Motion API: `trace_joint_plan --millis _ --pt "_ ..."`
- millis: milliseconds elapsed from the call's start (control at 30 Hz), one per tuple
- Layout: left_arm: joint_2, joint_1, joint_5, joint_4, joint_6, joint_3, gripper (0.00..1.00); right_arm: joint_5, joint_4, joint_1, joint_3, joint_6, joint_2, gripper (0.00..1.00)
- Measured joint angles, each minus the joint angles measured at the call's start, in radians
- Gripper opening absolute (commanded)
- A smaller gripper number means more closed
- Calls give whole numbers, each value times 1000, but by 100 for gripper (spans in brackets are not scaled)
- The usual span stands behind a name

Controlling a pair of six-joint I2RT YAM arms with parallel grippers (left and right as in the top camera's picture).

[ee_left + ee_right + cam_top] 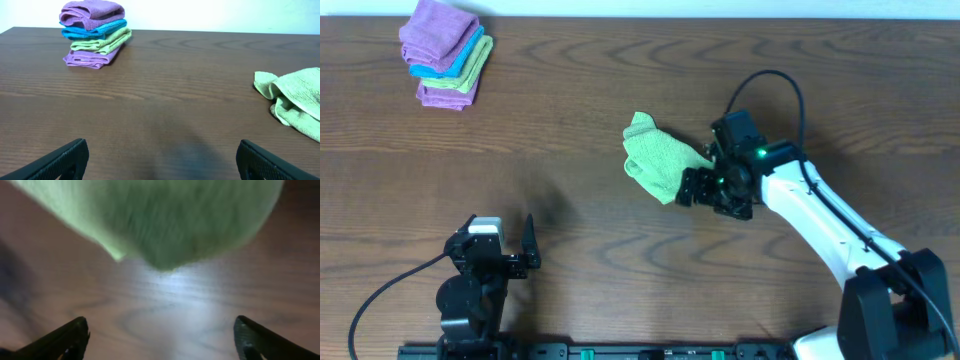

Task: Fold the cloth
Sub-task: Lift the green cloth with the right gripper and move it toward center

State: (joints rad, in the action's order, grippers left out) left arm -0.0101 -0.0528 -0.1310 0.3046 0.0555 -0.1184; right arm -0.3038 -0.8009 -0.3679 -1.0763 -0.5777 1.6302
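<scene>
Lime-green terry, the cloth lies in a crumpled heap near the middle of the brown wooden table, with one corner poking out on its far left side and folds bunched along its left. We see the right gripper at the cloth's right edge, on the white arm that reaches in from the near right. In the right wrist view its two dark fingers stand wide apart and the cloth fills the upper part of the picture just ahead of them, blurred. Bare table shows between the fingertips; we cannot tell whether they touch the fabric.

The left gripper sits at the near left, well apart from the cloth. Its fingers are also spread wide, with only wood grain between them in the left wrist view.

At the far left corner we see a stack of folded cloths: purple on top, then blue, green, and purple at the bottom.
</scene>
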Motion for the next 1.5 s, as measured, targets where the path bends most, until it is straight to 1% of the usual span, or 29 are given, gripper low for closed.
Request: trace_joint_plan --millis 167,300,333,433,500,567,600,633,767,867,1000,1033,1067,1100,1133,1167,1233,1300,1333,1433,1467,1500 --pt "0 0 0 0 0 0 95 -43 166 5 10 -48 17 82" --pt "0 0 0 0 0 0 95 -60 259 5 10 -79 76 69" --pt "0 0 0 0 0 0 95 -64 283 5 10 -86 95 64" --pt "0 0 0 0 0 0 95 -73 350 6 12 -100 130 47" --pt "0 0 0 0 0 0 95 -82 391 8 12 -98 134 31" --pt "0 0 0 0 0 0 95 -96 422 12 7 -98 134 10" --pt "0 0 0 0 0 0 95 -105 429 14 0 -99 134 3" --pt "0 0 0 0 0 0 95 -114 431 18 -10 -99 134 1" --pt "0 0 0 0 0 0 95 -180 435 27 -111 -103 136 1" --pt "0 0 0 0 0 0 96 -264 438 27 -233 -85 136 1" --pt "0 0 0 0 0 0 95 -439 446 22 -418 -44 136 2" --pt "0 0 0 0 0 0 96 -491 446 19 -459 -29 136 2" --pt "0 0 0 0 0 0 96 -562 447 15 -506 -6 136 11" --pt "0 0 0 0 0 0 95 -650 447 10 -559 33 136 70" --pt "0 0 0 0 0 0 95 -710 433 7 -594 52 134 99" --pt "0 0 0 0 0 0 95 -744 402 5 -613 74 131 99" --pt "0 0 0 0 0 0 95 -753 263 7 -639 98 118 99" --pt "0 0 0 0 0 0 95 -686 91 23 -641 103 113 99" --pt "0 0 0 0 0 0 95 -640 34 32 -638 109 115 99" --pt "0 0 0 1 0 0 95 -355 -150 53 -632 125 129 99" --pt "0 0 0 0 0 0 95 -238 -202 51 -630 139 131 99" --pt "0 0 0 0 0 0 95 -170 -229 37 -629 154 133 99"
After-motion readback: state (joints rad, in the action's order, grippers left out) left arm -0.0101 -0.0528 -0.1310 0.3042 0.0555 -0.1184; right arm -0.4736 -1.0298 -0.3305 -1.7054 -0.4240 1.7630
